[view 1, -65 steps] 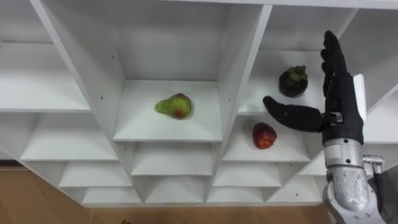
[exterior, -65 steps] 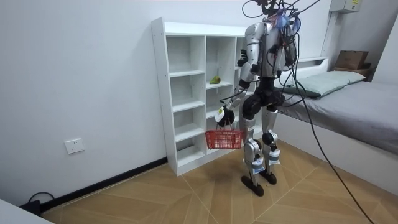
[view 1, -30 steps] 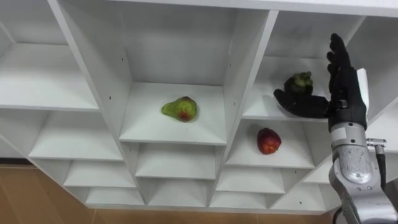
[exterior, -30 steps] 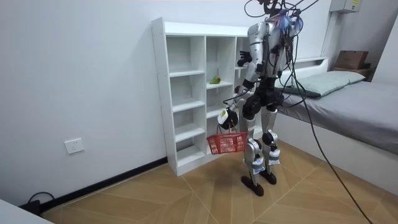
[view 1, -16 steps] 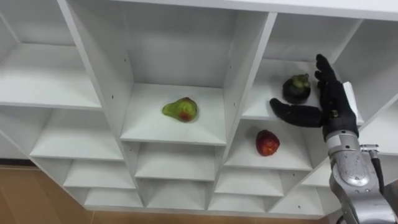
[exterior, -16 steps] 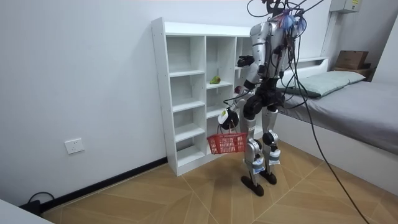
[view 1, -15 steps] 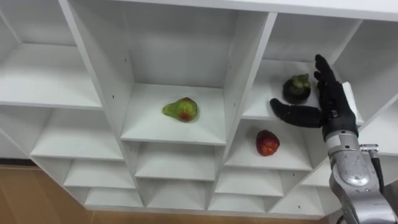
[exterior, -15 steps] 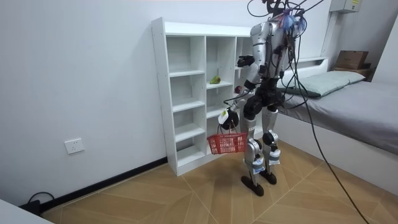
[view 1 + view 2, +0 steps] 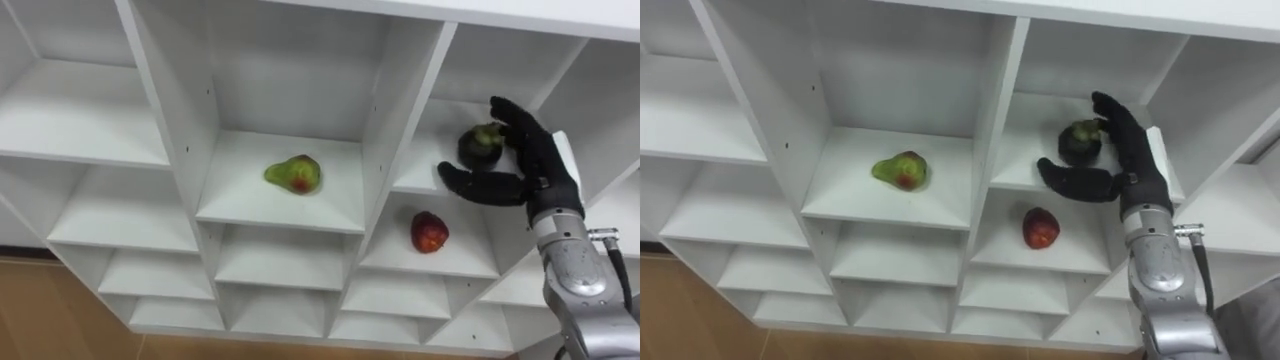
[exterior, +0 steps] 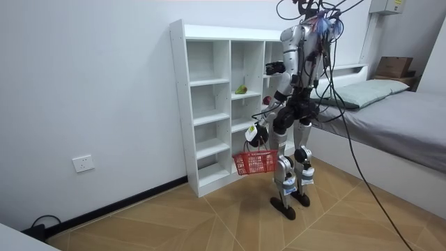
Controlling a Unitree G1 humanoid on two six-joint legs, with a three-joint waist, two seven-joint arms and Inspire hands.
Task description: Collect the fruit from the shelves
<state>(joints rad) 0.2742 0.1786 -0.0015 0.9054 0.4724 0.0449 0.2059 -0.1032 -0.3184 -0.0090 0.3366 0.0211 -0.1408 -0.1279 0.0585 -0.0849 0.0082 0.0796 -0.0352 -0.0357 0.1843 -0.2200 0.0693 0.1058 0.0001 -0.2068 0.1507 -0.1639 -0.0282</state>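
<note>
A dark mangosteen sits on the upper right shelf of the white closet. My right hand is open beside it: the fingers reach past its right side and the thumb lies just in front and below, not closed on the fruit. One compartment below lies a red apple. A green-red pear rests in the middle compartment to the left. In the room view my left hand hangs low, holding the handle of a red basket.
I stand close in front of the closet, which is against a white wall. A bed lies at the room view's right behind me. The other compartments hold nothing.
My right hand has moved forward into the upper right compartment, and its fingers now bend round the right side of the mangosteen. The basket has swung slightly.
</note>
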